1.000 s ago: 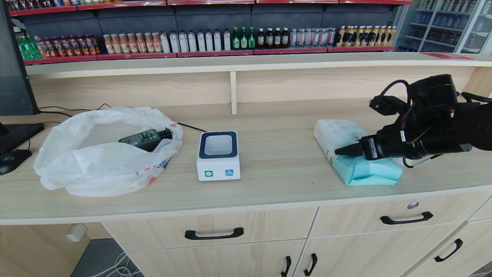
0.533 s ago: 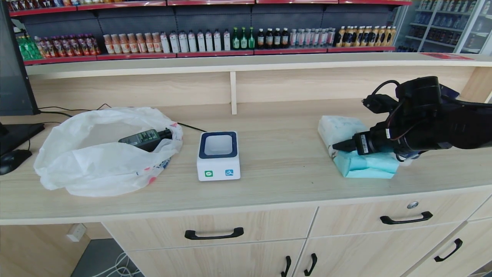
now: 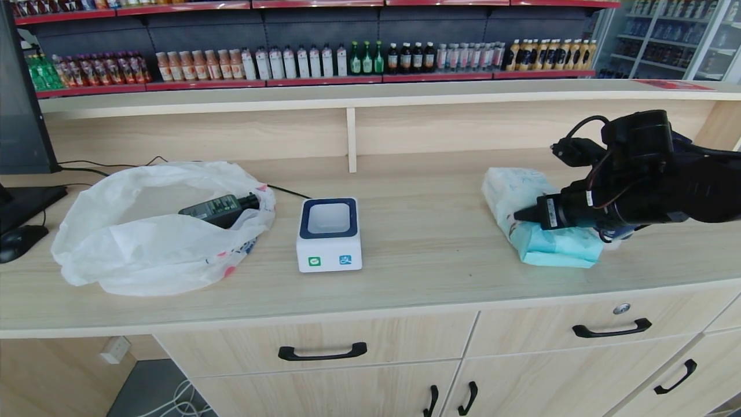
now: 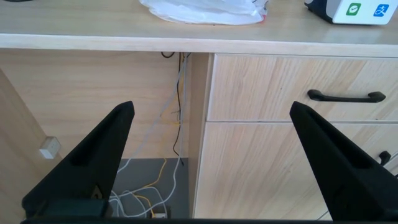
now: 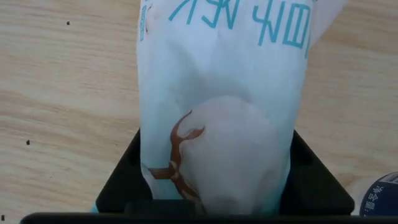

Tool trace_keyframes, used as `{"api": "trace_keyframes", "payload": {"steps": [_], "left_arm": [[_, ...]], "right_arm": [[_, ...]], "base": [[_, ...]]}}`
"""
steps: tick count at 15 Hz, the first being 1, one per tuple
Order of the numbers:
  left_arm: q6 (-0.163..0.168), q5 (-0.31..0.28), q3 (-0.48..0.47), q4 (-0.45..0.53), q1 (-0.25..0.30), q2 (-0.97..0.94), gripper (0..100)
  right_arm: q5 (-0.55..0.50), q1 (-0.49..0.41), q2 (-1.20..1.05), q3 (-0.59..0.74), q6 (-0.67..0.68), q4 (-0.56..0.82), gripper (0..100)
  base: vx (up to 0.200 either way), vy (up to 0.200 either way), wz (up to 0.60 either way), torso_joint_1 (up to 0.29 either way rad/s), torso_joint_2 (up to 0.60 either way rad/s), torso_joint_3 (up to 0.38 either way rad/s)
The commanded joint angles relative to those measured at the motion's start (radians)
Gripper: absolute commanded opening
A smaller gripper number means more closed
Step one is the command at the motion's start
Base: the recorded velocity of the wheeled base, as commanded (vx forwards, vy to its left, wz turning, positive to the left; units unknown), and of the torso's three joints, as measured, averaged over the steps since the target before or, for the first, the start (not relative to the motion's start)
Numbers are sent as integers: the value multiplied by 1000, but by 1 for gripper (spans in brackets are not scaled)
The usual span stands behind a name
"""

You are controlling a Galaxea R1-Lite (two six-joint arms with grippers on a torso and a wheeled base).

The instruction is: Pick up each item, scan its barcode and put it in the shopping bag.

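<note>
Your right gripper (image 3: 518, 215) clasps the tissue pack (image 3: 515, 188) at the counter's (image 3: 428, 243) right end; the scanner (image 3: 329, 233) stands between it and the shopping bag (image 3: 145, 243). Your left gripper (image 4: 211, 155) gapes wide below the counter edge

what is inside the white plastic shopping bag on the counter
A dark, flat item with a black cap lies in the crumpled white plastic shopping bag, at its open mouth. The bag's folds cover anything deeper inside.

just one bag (image 3: 145, 243), one scanner (image 3: 329, 234), one tissue pack (image 3: 515, 191), one dark thing (image 3: 217, 208) in the bag, one mouse (image 3: 20, 240), five black handles (image 3: 322, 351)
</note>
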Motion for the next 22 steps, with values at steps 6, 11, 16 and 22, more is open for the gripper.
{"api": "trace_keyframes", "payload": {"steps": [6,11,16,22], "left_arm": [[2,0,0,0,0,0,100],[0,0,0,1,0,0,100],[0,0,0,3,0,0,100],[2,0,0,3,0,0,100]], "right_arm": [[54,-1,-197,-1,39,-171,0],[50,38,-519,240,35,-174,0],[98,326,-864,658,142,-257,0],[130,577,-804,826,699,-656,0]], "base": [[0,0,0,0,0,0],[0,0,0,0,0,0],[0,0,0,0,0,0],[0,0,0,0,0,0]]}}
